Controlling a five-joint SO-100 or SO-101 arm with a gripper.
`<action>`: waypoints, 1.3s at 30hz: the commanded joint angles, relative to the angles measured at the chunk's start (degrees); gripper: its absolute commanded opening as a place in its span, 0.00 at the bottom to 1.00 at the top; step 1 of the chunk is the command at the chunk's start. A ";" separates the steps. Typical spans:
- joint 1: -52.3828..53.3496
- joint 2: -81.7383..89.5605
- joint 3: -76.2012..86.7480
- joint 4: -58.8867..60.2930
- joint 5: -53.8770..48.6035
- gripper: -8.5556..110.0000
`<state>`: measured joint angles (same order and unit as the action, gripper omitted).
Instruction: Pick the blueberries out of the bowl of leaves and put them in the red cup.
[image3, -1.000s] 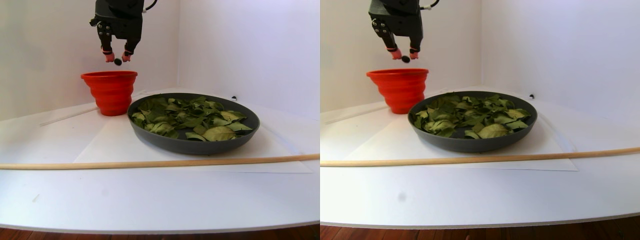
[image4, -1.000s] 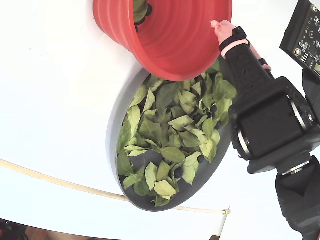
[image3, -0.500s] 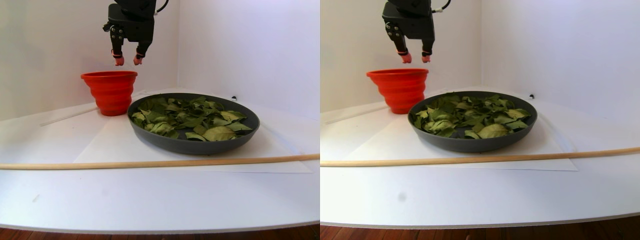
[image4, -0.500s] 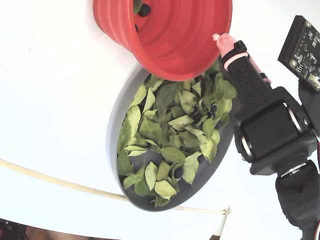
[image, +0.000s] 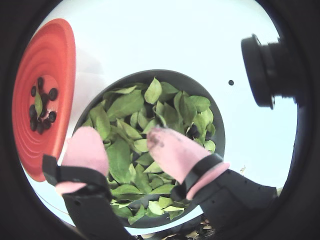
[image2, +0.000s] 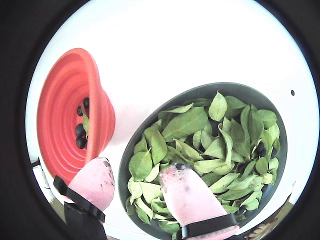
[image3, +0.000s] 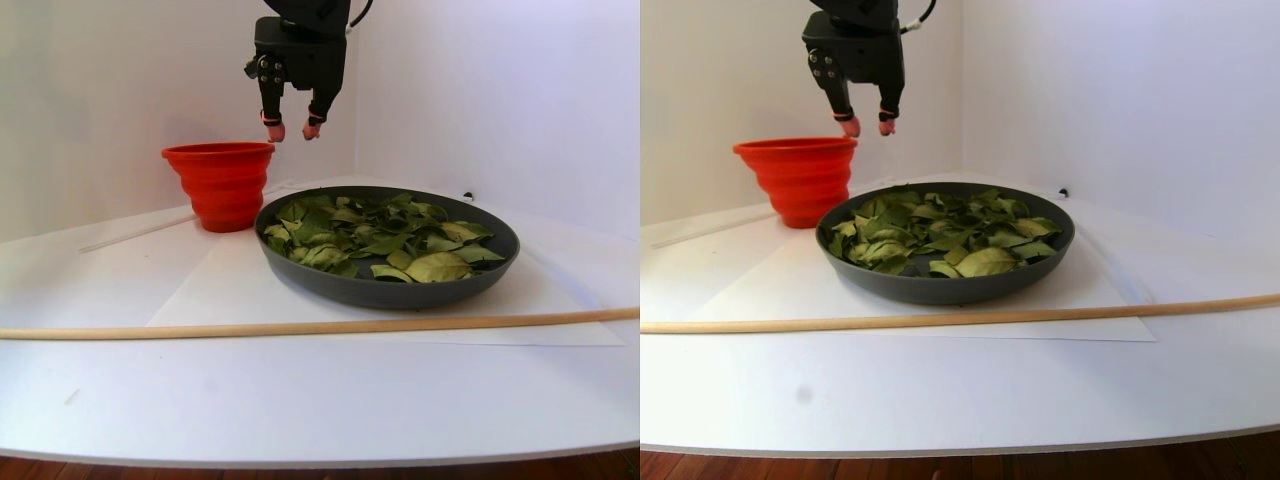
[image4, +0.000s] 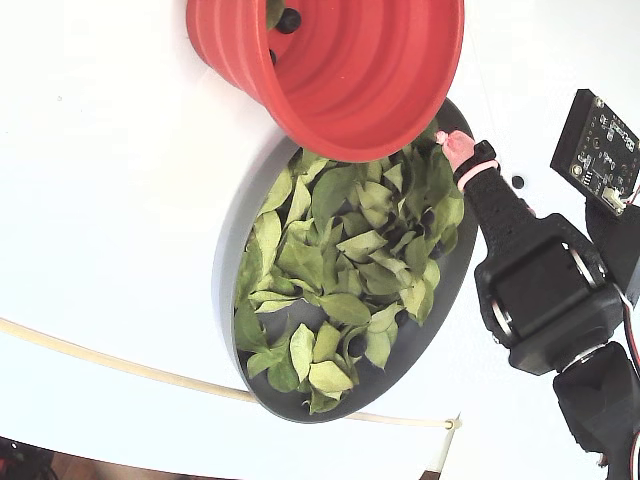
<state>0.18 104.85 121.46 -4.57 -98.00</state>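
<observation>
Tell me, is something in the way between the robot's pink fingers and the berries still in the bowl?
Yes, the leaves. The open, empty gripper hangs above the bowl, and leaves cover nearly everything in it. Only dark bits peek between them, maybe berries. The plain blueberries lie in the red cup.

Light was bright and even, with soft shadows. Both wrist views showed fisheye distortion, black vignettes and blurred near fingertips (image: 172, 150).

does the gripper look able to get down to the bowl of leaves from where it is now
Probably yes. The gripper hangs open and empty above the bowl, near the red cup, with nothing between its jaws and the leaves.
</observation>
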 joint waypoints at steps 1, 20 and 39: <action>1.32 7.82 -1.23 1.14 0.62 0.22; 9.93 5.62 -0.88 4.57 -0.18 0.21; 16.08 -2.20 -5.71 4.39 -0.88 0.21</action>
<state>14.94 101.60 119.44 -0.26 -98.70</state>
